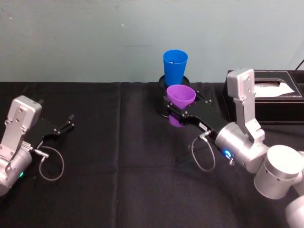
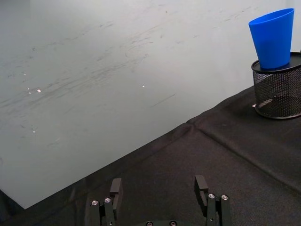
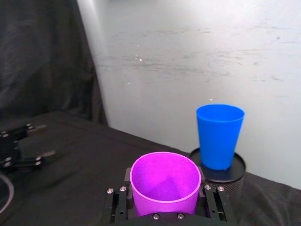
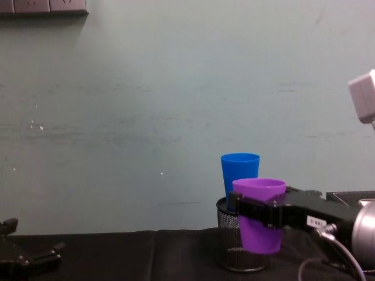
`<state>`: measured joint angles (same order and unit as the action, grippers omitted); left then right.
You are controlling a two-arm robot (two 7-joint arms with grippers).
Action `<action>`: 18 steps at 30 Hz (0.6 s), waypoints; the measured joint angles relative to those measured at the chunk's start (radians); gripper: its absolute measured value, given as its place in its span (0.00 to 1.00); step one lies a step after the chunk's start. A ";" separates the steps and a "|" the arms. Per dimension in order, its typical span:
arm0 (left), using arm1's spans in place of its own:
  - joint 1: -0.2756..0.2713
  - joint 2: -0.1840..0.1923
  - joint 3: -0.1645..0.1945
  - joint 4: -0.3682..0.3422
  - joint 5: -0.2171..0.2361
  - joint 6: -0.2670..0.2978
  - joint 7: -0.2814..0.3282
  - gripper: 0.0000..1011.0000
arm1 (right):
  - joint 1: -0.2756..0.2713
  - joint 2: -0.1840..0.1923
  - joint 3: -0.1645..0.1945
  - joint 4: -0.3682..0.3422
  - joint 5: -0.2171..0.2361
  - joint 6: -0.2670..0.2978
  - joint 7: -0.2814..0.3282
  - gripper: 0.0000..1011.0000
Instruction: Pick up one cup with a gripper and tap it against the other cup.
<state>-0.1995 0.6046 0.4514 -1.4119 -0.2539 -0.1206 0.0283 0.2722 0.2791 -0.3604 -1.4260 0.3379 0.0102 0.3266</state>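
Note:
The purple cup [image 1: 180,97] [image 3: 164,181] [image 4: 259,190] hangs upright above the black tablecloth, with my right gripper [image 1: 176,114] [image 3: 165,202] [image 4: 252,211] shut on its sides. Just behind it the blue cup [image 1: 175,64] [image 2: 273,40] [image 3: 218,136] [image 4: 239,167] stands upright on top of a black wire-mesh holder [image 2: 277,89] [image 3: 225,181] [image 4: 231,246]. A small gap separates the two cups in the right wrist view. My left gripper [image 1: 64,126] [image 2: 160,186] [image 4: 29,254] rests low at the table's left, open and holding nothing.
A black box [image 1: 275,95] with white paper on top sits at the back right, close behind the right arm. Cable loops [image 1: 50,164] [image 1: 204,154] hang by each wrist. The pale wall [image 4: 146,117] rises right behind the table's far edge.

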 joint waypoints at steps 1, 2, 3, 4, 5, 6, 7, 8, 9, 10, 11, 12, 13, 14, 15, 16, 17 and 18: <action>0.000 0.000 0.000 0.000 0.000 0.000 0.000 0.99 | 0.015 -0.007 0.003 0.015 -0.002 0.006 -0.002 0.72; 0.000 0.000 0.000 0.000 0.000 0.000 0.000 0.99 | 0.022 -0.010 0.005 0.023 -0.003 0.009 -0.003 0.73; 0.000 0.000 0.000 0.000 0.000 0.000 0.000 0.99 | 0.038 -0.018 0.008 0.038 -0.006 0.010 -0.008 0.73; 0.000 0.000 0.000 0.000 0.000 0.000 0.000 0.99 | 0.045 -0.021 0.010 0.046 -0.008 0.010 -0.010 0.73; 0.000 0.000 0.000 0.000 0.000 0.000 0.000 0.99 | 0.053 -0.025 0.012 0.053 -0.011 0.010 -0.012 0.72; 0.000 0.000 0.000 0.000 0.000 0.000 0.000 0.99 | 0.059 -0.029 0.013 0.061 -0.014 0.010 -0.015 0.73; 0.000 0.000 0.000 0.000 0.000 0.000 0.000 0.99 | 0.073 -0.036 0.016 0.074 -0.018 0.010 -0.020 0.72; 0.000 0.000 0.000 0.000 0.000 0.000 0.000 0.99 | 0.079 -0.040 0.019 0.082 -0.020 0.010 -0.023 0.72; 0.000 0.000 0.000 0.000 0.000 0.000 0.000 0.99 | 0.092 -0.048 0.023 0.099 -0.022 0.010 -0.026 0.73; 0.000 0.000 0.000 0.000 0.000 0.000 0.000 0.99 | 0.099 -0.052 0.025 0.107 -0.022 0.011 -0.026 0.73; 0.000 0.000 0.000 0.000 0.000 0.000 0.000 0.99 | 0.106 -0.057 0.028 0.116 -0.022 0.012 -0.026 0.73; 0.000 0.000 0.000 0.000 0.000 0.000 0.000 0.99 | 0.113 -0.061 0.029 0.126 -0.022 0.013 -0.026 0.72; 0.000 0.000 0.000 0.000 0.000 0.000 0.000 0.99 | 0.127 -0.069 0.033 0.144 -0.021 0.015 -0.026 0.73; 0.000 0.000 0.000 0.000 0.000 0.000 0.000 0.99 | 0.133 -0.073 0.034 0.153 -0.020 0.015 -0.026 0.72; 0.000 0.000 0.000 0.000 0.000 0.000 0.000 0.99 | 0.139 -0.077 0.036 0.163 -0.018 0.015 -0.026 0.73; 0.000 0.000 0.000 0.000 0.000 0.000 0.000 0.99 | 0.144 -0.081 0.038 0.171 -0.016 0.016 -0.026 0.73; 0.000 0.000 0.000 0.000 0.000 0.000 0.000 0.99 | 0.149 -0.086 0.040 0.179 -0.014 0.016 -0.025 0.73; 0.000 0.000 0.000 0.000 0.000 0.000 0.000 0.99 | 0.159 -0.093 0.043 0.192 -0.008 0.017 -0.023 0.73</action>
<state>-0.1995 0.6047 0.4514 -1.4120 -0.2539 -0.1206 0.0283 0.4311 0.1858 -0.3176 -1.2342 0.3301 0.0271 0.3033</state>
